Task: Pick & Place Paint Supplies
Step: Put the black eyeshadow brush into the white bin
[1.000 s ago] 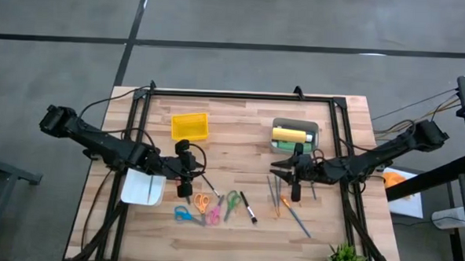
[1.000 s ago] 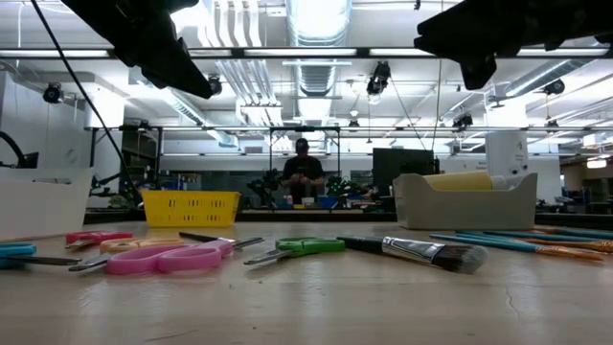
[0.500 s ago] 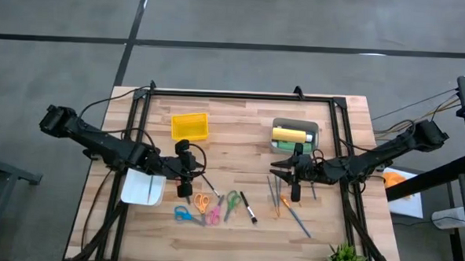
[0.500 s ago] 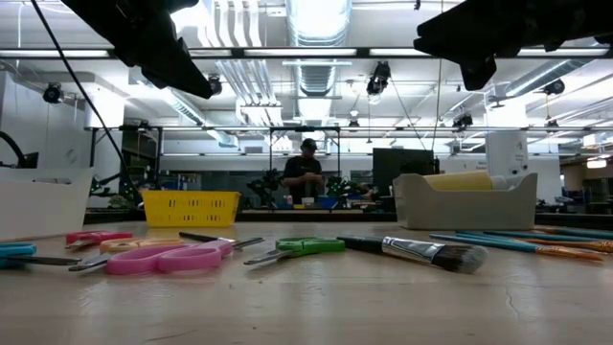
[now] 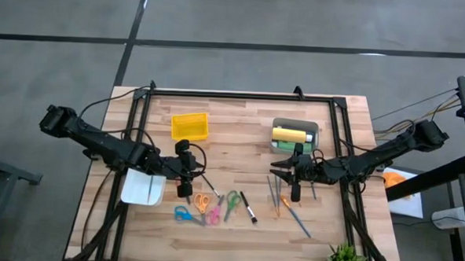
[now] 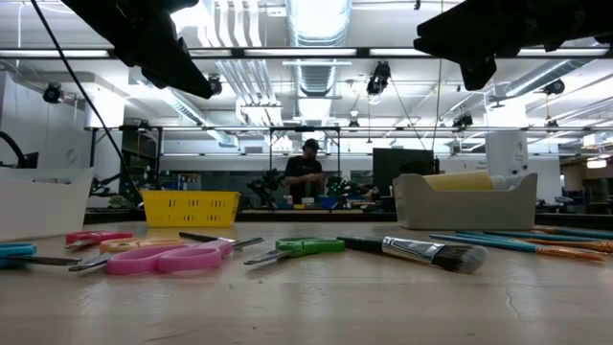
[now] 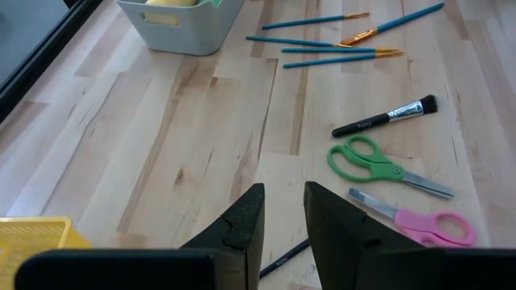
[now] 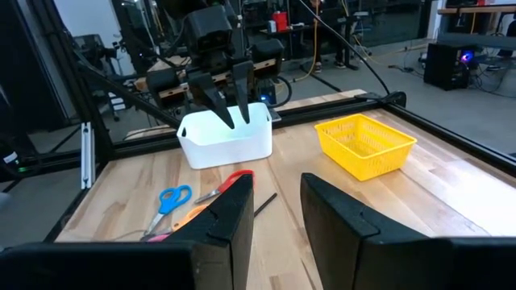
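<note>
Our left gripper hovers empty, fingers slightly apart, scissors just beside it. Our right gripper, also parted, hangs over the brushes well back from the desk's front edge. We read no writing.

Light comes from long ceiling lamps that blow out to white glare in the low view, leaving both arms above as flat black shapes while the room behind stays evenly bright. From overhead the table is lit softly and evenly, with only faint, short shadows under the arms and no glare on the wood. In the low view the nearest strip of the table is out of focus and the pink scissors look soft; in the left wrist view the pale wood shows a mild sheen, and the dark fingers at the edge are slightly blurred.
</note>
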Controlling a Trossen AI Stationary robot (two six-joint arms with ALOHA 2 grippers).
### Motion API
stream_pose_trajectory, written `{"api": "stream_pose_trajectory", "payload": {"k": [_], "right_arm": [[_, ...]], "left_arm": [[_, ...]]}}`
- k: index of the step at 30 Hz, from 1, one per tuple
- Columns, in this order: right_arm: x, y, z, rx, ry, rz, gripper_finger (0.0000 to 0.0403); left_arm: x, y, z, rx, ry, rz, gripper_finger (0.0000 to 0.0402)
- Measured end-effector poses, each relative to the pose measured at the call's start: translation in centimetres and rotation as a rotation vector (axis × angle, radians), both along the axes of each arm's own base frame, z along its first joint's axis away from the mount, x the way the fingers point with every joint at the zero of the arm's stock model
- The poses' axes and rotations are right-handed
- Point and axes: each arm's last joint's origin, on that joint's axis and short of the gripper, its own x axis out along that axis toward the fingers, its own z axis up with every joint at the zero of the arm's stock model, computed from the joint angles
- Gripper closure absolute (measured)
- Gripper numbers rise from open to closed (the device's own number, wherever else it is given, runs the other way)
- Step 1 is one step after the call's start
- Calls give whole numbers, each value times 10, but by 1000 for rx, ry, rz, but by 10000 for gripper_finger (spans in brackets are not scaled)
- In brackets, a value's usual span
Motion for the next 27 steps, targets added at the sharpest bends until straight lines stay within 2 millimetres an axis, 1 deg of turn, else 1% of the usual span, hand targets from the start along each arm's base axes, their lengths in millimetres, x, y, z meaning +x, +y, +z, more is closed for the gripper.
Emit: {"api": "stream_pose_trajectory", "payload": {"k": [4, 6, 10, 14, 17, 19, 23, 25, 27], "right_arm": [[0, 0, 0, 0, 0, 0, 301], [0, 0, 0, 0, 0, 0, 301], [0, 0, 0, 0, 0, 0, 301], [0, 0, 0, 0, 0, 0, 301], [0, 0, 0, 0, 0, 0, 301], [0, 0, 0, 0, 0, 0, 301], [0, 0, 0, 0, 0, 0, 301], [0, 0, 0, 0, 0, -1, 301], [0, 0, 0, 0, 0, 0, 301]], "left_arm": [[0, 0, 0, -5, -1, 3, 310], [0, 0, 1, -53, -18, 41, 310], [0, 0, 1, -273, -53, 224, 310], [-1, 3, 4, -440, 24, 293, 310], [-4, 4, 0, -556, 50, 435, 310], [-4, 6, 0, -613, 27, 531, 310], [-2, 7, -2, -656, 17, 596, 310], [0, 7, -7, -677, 32, 640, 310], [3, 8, -14, -717, 43, 721, 309]]}}
